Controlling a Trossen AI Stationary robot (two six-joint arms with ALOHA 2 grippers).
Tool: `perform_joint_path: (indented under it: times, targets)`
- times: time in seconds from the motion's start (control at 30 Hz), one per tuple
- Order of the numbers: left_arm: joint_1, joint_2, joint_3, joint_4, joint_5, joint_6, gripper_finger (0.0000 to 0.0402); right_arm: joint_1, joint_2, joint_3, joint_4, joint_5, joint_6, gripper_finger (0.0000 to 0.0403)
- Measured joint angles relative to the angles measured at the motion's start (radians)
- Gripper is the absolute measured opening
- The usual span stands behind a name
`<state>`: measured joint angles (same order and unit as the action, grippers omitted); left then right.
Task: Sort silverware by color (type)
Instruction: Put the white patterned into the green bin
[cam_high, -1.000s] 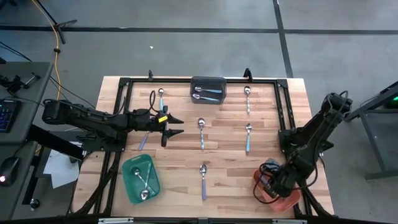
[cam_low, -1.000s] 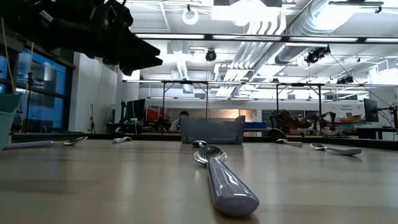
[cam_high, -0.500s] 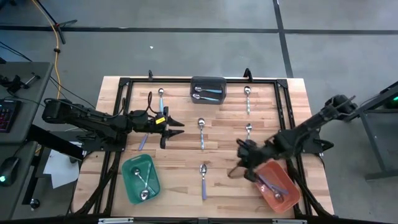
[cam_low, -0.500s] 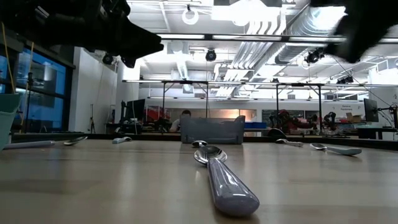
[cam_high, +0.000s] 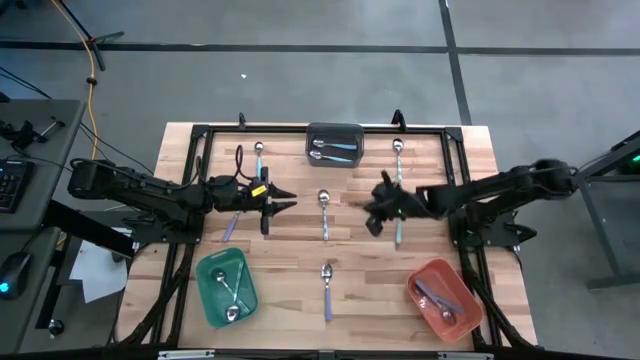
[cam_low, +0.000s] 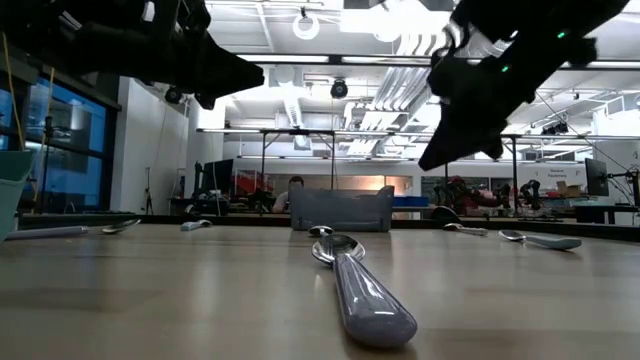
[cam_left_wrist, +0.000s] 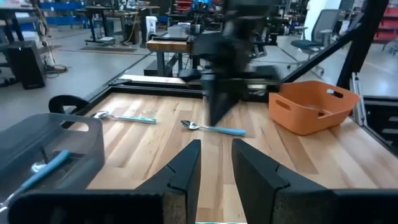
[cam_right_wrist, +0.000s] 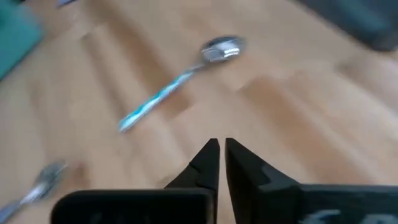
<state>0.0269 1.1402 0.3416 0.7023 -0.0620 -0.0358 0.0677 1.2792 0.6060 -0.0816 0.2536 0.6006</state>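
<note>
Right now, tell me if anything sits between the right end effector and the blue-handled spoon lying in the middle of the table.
Nothing visible does. The right end effector, fingers shut and empty, hangs above bare wood beside the blue-handled spoon, with open table between them. The left end effector hovers on the spoon's other side.

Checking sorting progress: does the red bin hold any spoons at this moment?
Yes: in the high view the red bin holds spoons lying on its floor.

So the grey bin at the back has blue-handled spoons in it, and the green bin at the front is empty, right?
Not quite. The grey bin does hold blue-handled spoons, but the green bin is not empty: the high view shows silver spoons lying in it.
</note>
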Motion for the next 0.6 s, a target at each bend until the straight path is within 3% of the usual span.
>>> perform_joint_path:
  times: [0.23, 0.43, 0.6]
  targets:
    - [0.0, 0.001, 0.0, -0.001, -0.001, 0.047, 0.008, -0.128, 0.0, 0.0, 0.031, 0.007, 0.006, 0.0059]
    - [-0.02, 0.001, 0.0, -0.002, -0.002, 0.022, 0.008, -0.106, 0.0, 0.0, 0.095, 0.005, 0.011, 0.0105]
    - [-0.042, 0.001, 0.0, -0.002, -0.002, 0.017, 0.008, -0.066, 0.0, 0.0, 0.117, 0.027, 0.029, 0.0117]
